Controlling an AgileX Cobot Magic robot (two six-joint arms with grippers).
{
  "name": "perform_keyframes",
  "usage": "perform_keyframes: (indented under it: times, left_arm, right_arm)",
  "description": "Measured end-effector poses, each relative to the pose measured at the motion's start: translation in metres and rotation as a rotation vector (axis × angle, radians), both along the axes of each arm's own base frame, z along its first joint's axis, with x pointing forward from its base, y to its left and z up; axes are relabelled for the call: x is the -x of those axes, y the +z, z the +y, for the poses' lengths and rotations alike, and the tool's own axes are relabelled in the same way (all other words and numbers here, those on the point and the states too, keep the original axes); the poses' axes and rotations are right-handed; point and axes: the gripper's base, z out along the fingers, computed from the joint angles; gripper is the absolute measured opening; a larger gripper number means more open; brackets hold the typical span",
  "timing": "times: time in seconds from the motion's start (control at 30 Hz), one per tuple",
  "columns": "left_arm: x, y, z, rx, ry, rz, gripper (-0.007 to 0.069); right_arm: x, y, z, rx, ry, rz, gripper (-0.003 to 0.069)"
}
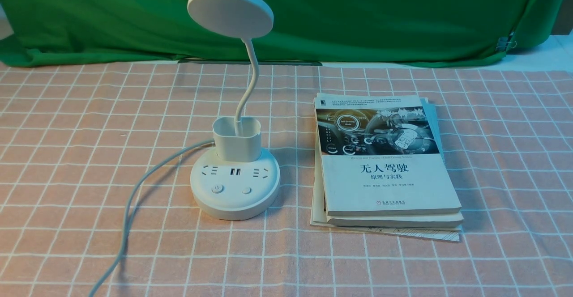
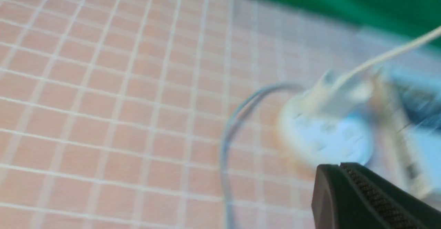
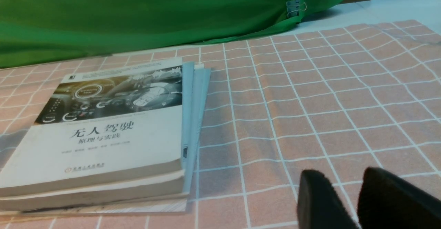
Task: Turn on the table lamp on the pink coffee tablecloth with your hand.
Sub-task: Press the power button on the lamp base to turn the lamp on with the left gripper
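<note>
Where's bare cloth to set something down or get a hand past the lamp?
Bare tablecloth left of the cord, right of the books, and along the near edge. Tight: the narrow gap between lamp base and books; the cord curves across the near left.

We see the table lamp (image 2: 327, 136) only as a blur in the left wrist view, its head cut off by the edge, while the left gripper (image 2: 348, 194) shows one finger and the right gripper (image 3: 348, 187) only fingertips, the left one shut on nothing and the right one part open.
</note>
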Motion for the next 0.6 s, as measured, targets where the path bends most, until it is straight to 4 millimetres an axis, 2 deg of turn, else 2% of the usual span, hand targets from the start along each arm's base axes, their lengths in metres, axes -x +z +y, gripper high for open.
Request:
perform_keyframes:
  times: [0.07,0.17,0.23,0.3,0.37,0.43,0.53,0.6]
  left_arm:
    - [-0.025,0.007,-0.001,-0.109,-0.069,0.085,0.0021]
    - [-0.048,0.006,-0.003,-0.17,-0.137,0.162,0.0021]
    - [-0.077,-0.002,-0.012,-0.194,-0.24,0.266,0.0021]
    - [-0.092,-0.009,-0.021,-0.198,-0.293,0.312,0.0021]
    - [-0.108,-0.021,-0.039,-0.208,-0.375,0.363,0.0021]
    - [-0.115,-0.028,-0.049,-0.221,-0.42,0.381,0.0021]
    - [-0.135,-0.05,-0.083,-0.242,-0.522,0.4,0.0021]
    - [-0.142,-0.061,-0.097,-0.245,-0.557,0.403,0.0021]
  right_arm:
    - [0.0,0.0,0.0,0.0,0.0,0.0,0.0242]
    - [0.0,0.0,0.0,0.0,0.0,0.0,0.0242]
    - [0.0,0.0,0.0,0.0,0.0,0.0,0.0242]
    - [0.0,0.0,0.0,0.0,0.0,0.0,0.0242]
    - [0.0,0.0,0.0,0.0,0.0,0.0,0.0242]
    - [0.0,0.0,0.0,0.0,0.0,0.0,0.0242]
    - [0.0,0.0,0.0,0.0,0.0,0.0,0.0242]
    - [0.0,0.0,0.0,0.0,0.0,0.0,0.0242]
